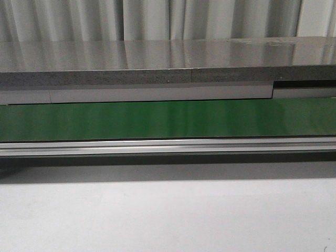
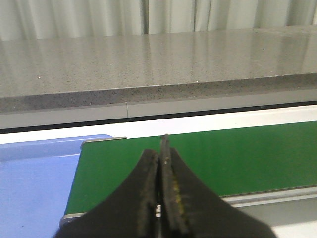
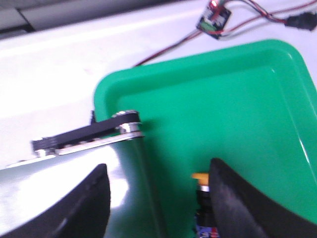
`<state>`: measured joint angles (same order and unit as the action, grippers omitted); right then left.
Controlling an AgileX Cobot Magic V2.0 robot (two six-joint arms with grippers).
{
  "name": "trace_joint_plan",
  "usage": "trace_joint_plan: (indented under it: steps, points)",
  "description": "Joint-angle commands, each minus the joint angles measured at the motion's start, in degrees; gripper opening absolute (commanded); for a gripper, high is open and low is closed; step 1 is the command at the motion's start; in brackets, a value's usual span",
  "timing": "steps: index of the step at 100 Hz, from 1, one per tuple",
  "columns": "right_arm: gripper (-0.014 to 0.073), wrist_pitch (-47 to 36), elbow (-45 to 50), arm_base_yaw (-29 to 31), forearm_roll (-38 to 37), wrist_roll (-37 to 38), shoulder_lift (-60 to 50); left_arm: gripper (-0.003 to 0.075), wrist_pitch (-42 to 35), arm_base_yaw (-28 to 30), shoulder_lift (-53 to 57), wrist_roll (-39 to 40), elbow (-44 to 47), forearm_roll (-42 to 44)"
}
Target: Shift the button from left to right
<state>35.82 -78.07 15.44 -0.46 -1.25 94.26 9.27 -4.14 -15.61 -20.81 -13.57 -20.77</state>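
Only our right wrist view shows the button [image 3: 202,194] in the green tray [image 3: 237,99], right tool [image 3: 158,198] spread open, left tool [image 2: 162,198] pressed closed above the green belt [image 2: 237,158], front view shows neither tool.

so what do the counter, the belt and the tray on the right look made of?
Counter: speckled grey stone or a stone-look composite, polished, since it mirrors the curtain.
Belt: smooth green rubber or PVC with a soft sheen, on a silvery aluminium-looking rail.
Tray: glossy green moulded plastic, judging by its rounded corners and rim. The button lies in it.

Front view: long green conveyor belt [image 1: 157,119] spans 9 to 3 o'clock; grey speckled stone counter [image 1: 157,63] behind at 12, aluminium rail [image 1: 157,146] before it at 6.
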Motion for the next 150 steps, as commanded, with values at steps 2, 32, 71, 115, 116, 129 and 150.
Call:
trace_joint_plan:
  steps: [2, 32, 71, 115, 116, 129, 150]
  points:
    - [0.0447, -5.73, 1.52, -2.92, 1.01, 0.02, -7.18, -0.002, -4.66, -0.56, -0.3, 0.11, -1.64, -0.56]
    - [0.0447, -16.57, 18.48, -11.73, 2.48, 0.02, -22.66, -0.002, -4.66, -0.56, -0.3, 0.11, -1.64, -0.56]
    - [0.0447, -28.43, 42.24, -18.29, 2.54, 0.02, -46.5, -0.002, -4.66, -0.56, -0.3, 0.11, -1.64, -0.56]
    - [0.0429, -28.17, 51.6, -19.65, 2.61, 0.02, -70.02, -0.002, -4.66, -0.56, -0.3, 0.11, -1.64, -0.56]
    - [0.0425, -28.12, 51.6, -19.65, 2.61, 0.02, -70.19, -0.002, -4.66, -0.56, -0.3, 0.11, -1.64, -0.56]
    - [0.0279, -27.55, 51.6, -19.65, 2.61, 0.02, -71.66, -0.002, -4.66, -0.56, -0.3, 0.11, -1.64, -0.56]
    - [-0.0016, -27.12, 51.6, -19.65, 2.61, 0.02, -71.66, -0.002, -4.66, -0.56, -0.3, 0.11, -1.64, -0.56]
